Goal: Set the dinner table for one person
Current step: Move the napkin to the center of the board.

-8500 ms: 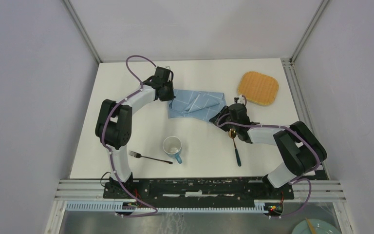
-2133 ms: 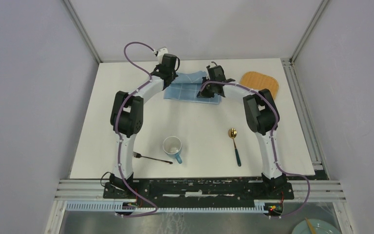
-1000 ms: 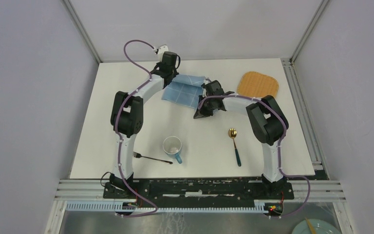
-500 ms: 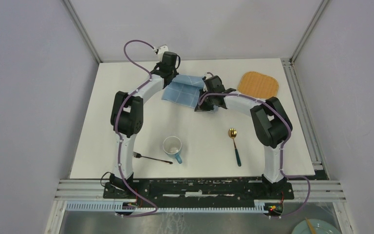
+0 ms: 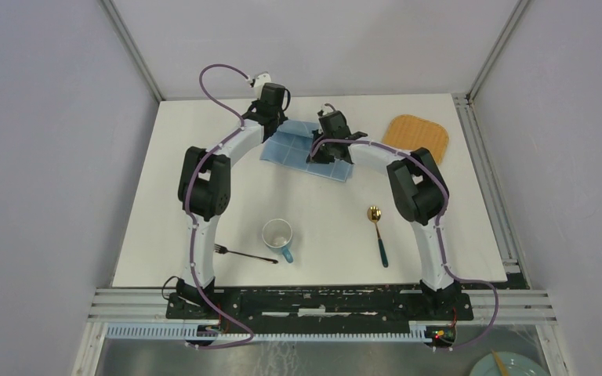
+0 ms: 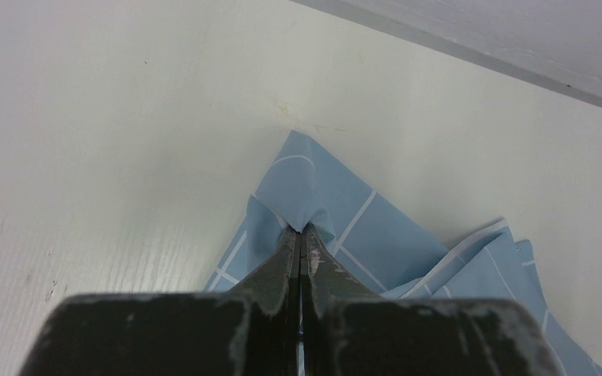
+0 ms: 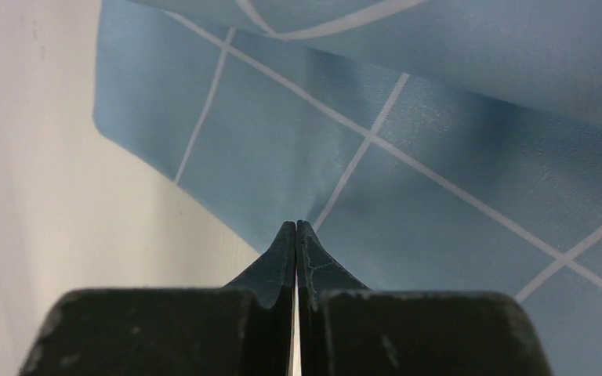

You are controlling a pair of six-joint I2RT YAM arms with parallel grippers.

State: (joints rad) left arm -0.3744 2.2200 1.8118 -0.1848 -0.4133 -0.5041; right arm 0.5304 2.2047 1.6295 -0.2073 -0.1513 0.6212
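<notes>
Dinner table [image 5: 321, 227]: left fingers [image 6: 282, 262] pinch blue cloth [image 6: 376, 235] corner; right fingers [image 7: 276, 254] closed, hold on cloth unclear

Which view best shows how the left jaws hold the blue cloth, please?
The left wrist view: up close, the left gripper is shut on a pinched corner of the cloth. The top view shows the grip too small to read. The right wrist view shows only cloth at the right gripper.
</notes>
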